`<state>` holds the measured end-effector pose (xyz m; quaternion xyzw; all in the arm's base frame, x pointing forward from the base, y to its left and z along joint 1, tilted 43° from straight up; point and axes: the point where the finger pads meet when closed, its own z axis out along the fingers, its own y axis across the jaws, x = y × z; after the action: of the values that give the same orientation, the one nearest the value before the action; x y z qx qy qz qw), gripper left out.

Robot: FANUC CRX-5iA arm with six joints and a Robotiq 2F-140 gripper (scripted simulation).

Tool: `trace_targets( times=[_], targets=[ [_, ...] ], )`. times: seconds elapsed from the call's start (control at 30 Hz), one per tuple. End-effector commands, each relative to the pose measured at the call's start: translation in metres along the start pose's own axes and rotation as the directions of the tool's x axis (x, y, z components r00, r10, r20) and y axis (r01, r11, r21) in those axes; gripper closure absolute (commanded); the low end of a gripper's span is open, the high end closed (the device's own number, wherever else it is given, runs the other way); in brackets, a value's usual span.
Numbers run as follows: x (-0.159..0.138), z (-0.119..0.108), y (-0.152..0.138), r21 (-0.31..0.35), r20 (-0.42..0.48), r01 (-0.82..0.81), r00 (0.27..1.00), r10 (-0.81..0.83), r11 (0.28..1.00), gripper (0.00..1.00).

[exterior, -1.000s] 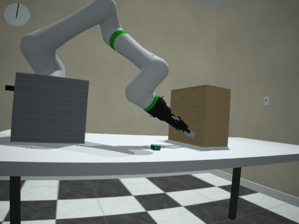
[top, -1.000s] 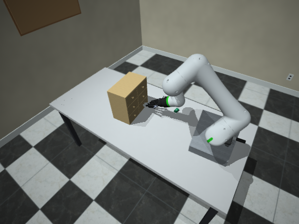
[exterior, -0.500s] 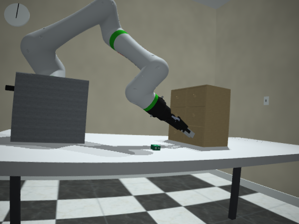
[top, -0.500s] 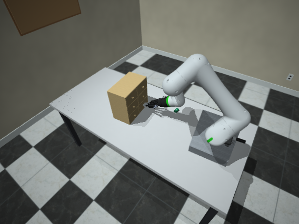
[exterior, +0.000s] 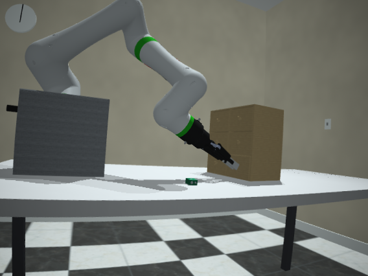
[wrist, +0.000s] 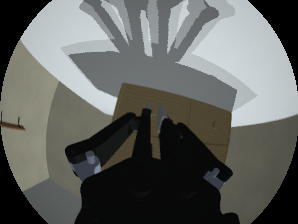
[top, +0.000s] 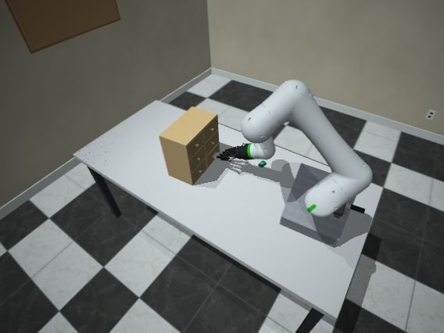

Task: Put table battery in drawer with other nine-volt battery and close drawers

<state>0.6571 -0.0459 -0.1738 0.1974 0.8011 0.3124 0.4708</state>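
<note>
The small wooden chest (top: 190,145) stands on the table, and its drawers all look pushed in; it also shows in the exterior view (exterior: 246,142) and in the wrist view (wrist: 176,119). My gripper (top: 220,157) is at the chest's front, low down, with its fingers shut on the knob of a lower drawer (exterior: 234,165). In the wrist view the fingertips are a little apart at the drawer front, and the knob itself is hidden between them. The green nine-volt battery (top: 262,164) (exterior: 191,181) lies on the table behind the gripper, apart from it.
The arm's grey base block (top: 313,207) sits at the table's right end (exterior: 59,134). The arm's forearm hangs over the table between the base and the chest. The table edge runs close behind the chest.
</note>
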Motion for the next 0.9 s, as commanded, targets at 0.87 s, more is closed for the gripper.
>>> trace_targets(
  times=[0.87],
  targets=[
    [0.013,-0.023,0.0,0.0,0.0,0.0,1.0,0.0,1.0,0.92]
  ],
)
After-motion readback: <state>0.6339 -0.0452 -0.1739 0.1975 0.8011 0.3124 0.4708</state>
